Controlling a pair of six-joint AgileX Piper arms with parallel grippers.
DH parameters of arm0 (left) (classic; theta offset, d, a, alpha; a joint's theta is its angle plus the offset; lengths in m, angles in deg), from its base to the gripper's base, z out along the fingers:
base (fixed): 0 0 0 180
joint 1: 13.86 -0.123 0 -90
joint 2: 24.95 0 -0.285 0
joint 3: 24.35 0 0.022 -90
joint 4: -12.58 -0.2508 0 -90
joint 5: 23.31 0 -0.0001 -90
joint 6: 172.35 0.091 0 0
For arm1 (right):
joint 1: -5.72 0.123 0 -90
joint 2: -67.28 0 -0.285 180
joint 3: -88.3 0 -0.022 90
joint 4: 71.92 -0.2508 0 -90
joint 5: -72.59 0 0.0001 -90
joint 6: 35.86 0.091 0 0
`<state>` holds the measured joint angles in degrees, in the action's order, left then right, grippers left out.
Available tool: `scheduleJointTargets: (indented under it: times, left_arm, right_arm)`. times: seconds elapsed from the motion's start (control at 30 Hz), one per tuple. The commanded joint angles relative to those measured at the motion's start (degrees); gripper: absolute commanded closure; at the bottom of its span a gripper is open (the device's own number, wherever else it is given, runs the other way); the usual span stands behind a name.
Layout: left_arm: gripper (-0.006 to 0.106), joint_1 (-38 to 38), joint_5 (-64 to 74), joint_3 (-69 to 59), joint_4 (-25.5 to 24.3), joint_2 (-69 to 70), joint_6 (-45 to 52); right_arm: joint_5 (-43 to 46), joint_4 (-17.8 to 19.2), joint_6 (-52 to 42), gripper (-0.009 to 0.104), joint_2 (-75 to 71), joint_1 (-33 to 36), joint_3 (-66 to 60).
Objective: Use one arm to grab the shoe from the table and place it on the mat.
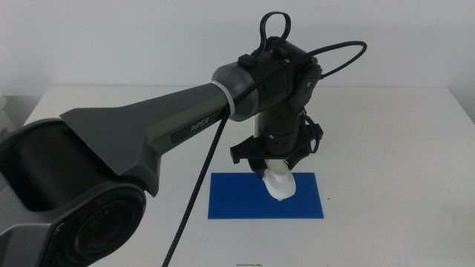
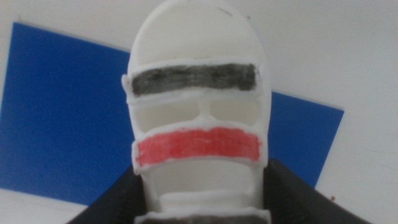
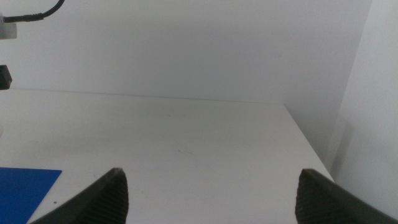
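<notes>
The left arm (image 1: 148, 141) reaches in from the left over the white table (image 1: 386, 133). My left gripper (image 1: 273, 165) is shut on the white shoe (image 1: 279, 184), holding its heel end, with the toe pointing down over the blue mat (image 1: 237, 199). In the left wrist view the shoe (image 2: 196, 112) fills the middle, with black and red straps, between my two dark jaws, and the mat (image 2: 56, 118) lies behind it. I cannot tell whether the shoe touches the mat. My right gripper (image 3: 211, 190) is open and empty, high over the table, out of the middle view.
The table's right edge (image 3: 311, 146) and a white wall show in the right wrist view, with a corner of the mat (image 3: 25, 190). A black cable (image 1: 197, 189) hangs from the left arm.
</notes>
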<state>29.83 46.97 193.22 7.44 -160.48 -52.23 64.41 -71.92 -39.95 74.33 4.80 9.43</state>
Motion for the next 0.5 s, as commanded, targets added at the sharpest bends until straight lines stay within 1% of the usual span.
scheduleJointTargets:
  times: [0.0, 0.1, 0.23, 0.33, 0.47]
  left_arm:
    - [0.102, 0.2, 5.1, 1.7, 0.5, 3.8, -1.7]
    - [0.102, 0.2, 4.6, 1.7, 0.6, 3.8, -7.2]
    - [0.102, 0.2, 4.1, 1.7, 0.6, 3.8, -21.3]
    - [0.102, 0.2, 4.1, 1.7, 0.5, 3.8, -34.5]
    - [0.102, 0.2, 4.3, 1.7, -0.4, 3.8, -55.1]
  right_arm:
    - [4.5, 0.5, -0.3, 0.001, -1.1, 0.1, 1.1]
    - [4.5, 0.5, -0.3, 0.001, -1.1, 0.1, 1.1]
    - [4.5, 0.5, -0.3, 0.001, -1.1, 0.1, 1.1]
    - [4.5, 0.5, -0.3, 0.001, -1.1, 0.1, 1.1]
    - [4.5, 0.5, -0.3, 0.001, -1.1, 0.1, 1.1]
